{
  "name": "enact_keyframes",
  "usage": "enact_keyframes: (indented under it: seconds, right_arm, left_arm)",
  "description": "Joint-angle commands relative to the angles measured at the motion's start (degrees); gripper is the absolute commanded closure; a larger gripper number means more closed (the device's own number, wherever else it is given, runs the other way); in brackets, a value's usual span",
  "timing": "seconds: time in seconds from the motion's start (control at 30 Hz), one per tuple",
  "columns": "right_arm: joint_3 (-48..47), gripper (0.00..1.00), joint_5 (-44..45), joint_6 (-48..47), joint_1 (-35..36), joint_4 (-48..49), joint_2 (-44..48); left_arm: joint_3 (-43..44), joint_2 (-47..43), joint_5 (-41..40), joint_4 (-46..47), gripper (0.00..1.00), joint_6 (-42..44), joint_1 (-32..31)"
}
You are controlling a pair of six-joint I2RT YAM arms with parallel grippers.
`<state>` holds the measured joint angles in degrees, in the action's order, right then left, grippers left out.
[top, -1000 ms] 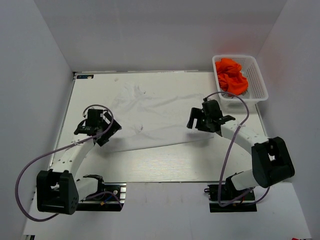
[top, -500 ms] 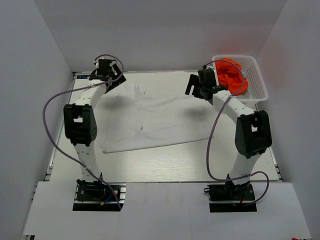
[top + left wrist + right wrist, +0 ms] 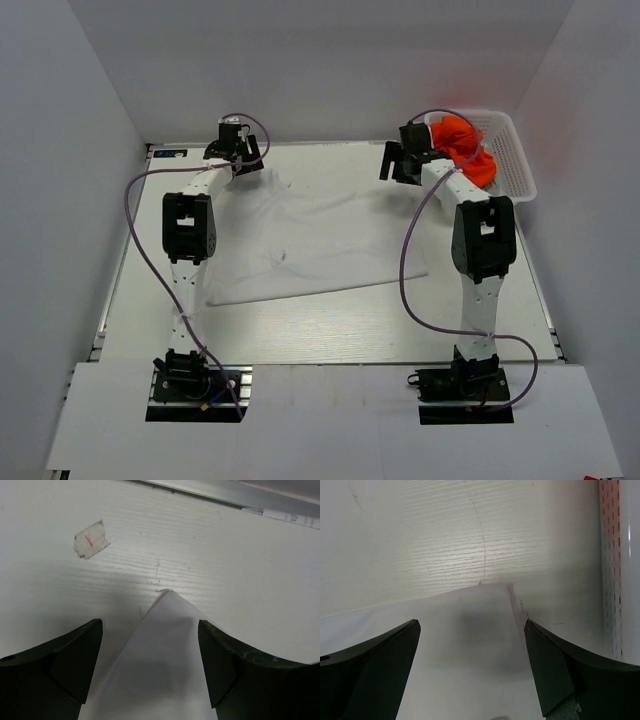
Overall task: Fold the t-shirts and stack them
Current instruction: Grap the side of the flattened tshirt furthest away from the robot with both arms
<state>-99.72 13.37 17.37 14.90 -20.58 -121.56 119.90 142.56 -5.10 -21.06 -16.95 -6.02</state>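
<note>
Standing by the table [image 3: 330, 330]: both arms now reach at full stretch to the far edge, where a second ago they sat folded back over mid-table. The left gripper [image 3: 240, 162] is at the far left corner of the white t-shirt [image 3: 320, 240] and the right gripper [image 3: 397, 165] at its far right corner. The shirt lies spread on the table, unmoved. One white shirt and one basket [image 3: 518, 165]; the orange t-shirts [image 3: 465, 150] are heaped inside it, count unclear. Left wrist view: jaws apart, the shirt's pointed corner lying between them, not pinched. One torn sticker [image 3: 91, 540] carries a small red mark, unreadable. Right wrist view: jaws apart, a squarer shirt corner between them, the basket's slotted wall just to the right.
</note>
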Motion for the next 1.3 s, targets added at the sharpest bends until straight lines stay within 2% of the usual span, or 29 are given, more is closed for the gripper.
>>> enact_keyframes:
  seconds: [0.0,0.1,0.23,0.37,0.47,0.57,0.6,0.63,0.73,0.77,0.8,0.87,0.9,0.97,1.0,1.07,1.23,1.27]
  right_arm:
    - [-3.9,0.09,0.6,-2.1,-1.0,-2.9,-2.2]
    - [-4.0,0.09,-0.6,-1.5,-2.0,-3.0,-3.3]
    - [-5.7,0.09,-3.1,-1.4,-2.5,-3.1,-5.5]
    - [-9.6,0.09,-2.5,-0.7,-3.0,-3.4,-8.2]
    - [-12.3,0.09,-2.6,0.1,-3.2,-3.9,-10.5]
    - [-15.1,0.09,-3.6,0.9,-3.1,-4.1,-14.0]
    - [-16.3,0.09,-5.0,1.3,-3.3,-5.0,-15.1]
    - [-16.9,0.11,-5.8,1.4,-3.4,-5.1,-15.5]
    - [-16.0,0.32,-8.9,1.5,-3.2,-4.9,-15.6]
    - [-15.8,0.38,-9.5,1.6,-3.2,-5.1,-15.5]
    - [-15.2,0.49,-9.4,2.1,-3.2,-5.2,-15.4]
    - [-13.8,0.65,-8.7,2.4,-3.3,-5.1,-14.5]
    - [-13.1,0.84,-8.4,2.8,-3.3,-5.2,-14.2]
    - [-11.7,0.96,-7.3,2.8,-3.4,-4.2,-12.3]
    - [-11.5,1.0,-7.3,2.6,-3.4,-3.8,-12.0]
    - [-10.6,1.0,-7.2,2.8,-3.1,-2.1,-10.7]
    - [-7.4,1.0,-8.6,1.4,-2.9,0.5,-6.3]
    - [-6.5,1.0,-9.2,1.4,-2.9,1.5,-6.3]
  left_arm:
    - [2.4,0.1,2.7,4.0,0.14,2.6,-0.2]
    - [3.0,1.4,1.9,2.7,0.18,3.7,-0.8]
    - [1.6,3.5,-1.7,4.2,0.18,5.6,-2.0]
    - [4.4,6.4,-6.1,2.3,0.27,7.5,-3.2]
    - [5.9,7.1,-6.7,2.3,0.4,7.5,-3.7]
    - [5.9,7.6,-6.7,2.3,0.63,7.5,-4.3]
    - [5.9,7.6,-6.7,2.3,0.74,7.5,-4.3]
    - [5.1,7.6,-6.7,2.3,0.8,7.5,-4.3]
    - [1.7,5.2,-8.8,4.5,1.0,6.6,-4.3]
    - [0.5,4.5,-8.8,5.5,1.0,6.6,-4.3]
    - [-0.6,2.8,-8.8,7.9,1.0,6.6,-4.3]
    - [-3.8,1.1,-7.5,10.1,1.0,6.6,-4.3]
    - [-4.5,0.3,-7.5,10.9,1.0,6.6,-4.3]
    - [-7.2,-2.3,-8.2,14.0,1.0,5.4,-4.3]
    - [-8.9,-3.5,-8.3,14.0,1.0,5.4,-4.3]
    - [-13.2,-9.0,-7.6,19.8,1.0,4.9,-4.3]
    - [-30.9,-19.9,-5.3,32.9,1.0,3.8,-4.9]
    - [-31.0,-21.6,-6.0,34.8,1.0,3.8,-4.9]
